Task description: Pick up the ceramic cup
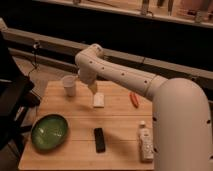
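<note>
The ceramic cup (69,85) is small, plain and white. It stands upright near the back left corner of the wooden table (120,125). My gripper (92,88) hangs from the white arm just to the right of the cup, higher than its rim and a little apart from it. The gripper is above the back end of a flat white block (99,100). Nothing shows in the gripper.
A green bowl (50,132) sits at the front left. A black rectangular object (100,139) lies at the front middle, a white bottle (145,143) lies at the front right, and an orange-red item (134,99) lies at the back right. A dark chair (12,100) stands left of the table.
</note>
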Robot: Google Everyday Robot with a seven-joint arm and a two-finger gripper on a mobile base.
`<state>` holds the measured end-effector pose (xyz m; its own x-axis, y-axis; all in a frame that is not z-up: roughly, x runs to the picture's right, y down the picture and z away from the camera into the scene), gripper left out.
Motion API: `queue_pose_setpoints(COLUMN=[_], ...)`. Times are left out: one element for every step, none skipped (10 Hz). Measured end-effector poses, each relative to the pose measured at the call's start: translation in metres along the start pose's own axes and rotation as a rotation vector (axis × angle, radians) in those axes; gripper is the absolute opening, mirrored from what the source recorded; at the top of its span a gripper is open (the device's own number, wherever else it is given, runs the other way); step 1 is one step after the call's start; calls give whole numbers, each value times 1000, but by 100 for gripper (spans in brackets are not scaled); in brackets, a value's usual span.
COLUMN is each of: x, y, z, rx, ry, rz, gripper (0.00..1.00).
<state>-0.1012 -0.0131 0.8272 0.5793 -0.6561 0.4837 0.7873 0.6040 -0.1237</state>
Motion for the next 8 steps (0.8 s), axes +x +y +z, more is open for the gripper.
queue_pose_setpoints(x=[1,2,1,-1,-4,-1,0,-2], y=[-1,-3,-6,-13,-15,-14,-16,-20], z=[2,6,10,15,17,20,22,26], rx=[0,-1,-2,-3,-2,-7,-8,-9], ry=[-1,-2,-4,-8,-13,-10,-9,-13], rz=[-4,-11,-19,-31,-35,-40,-46,-54], gripper=[80,80,80,80,80,80,80,80])
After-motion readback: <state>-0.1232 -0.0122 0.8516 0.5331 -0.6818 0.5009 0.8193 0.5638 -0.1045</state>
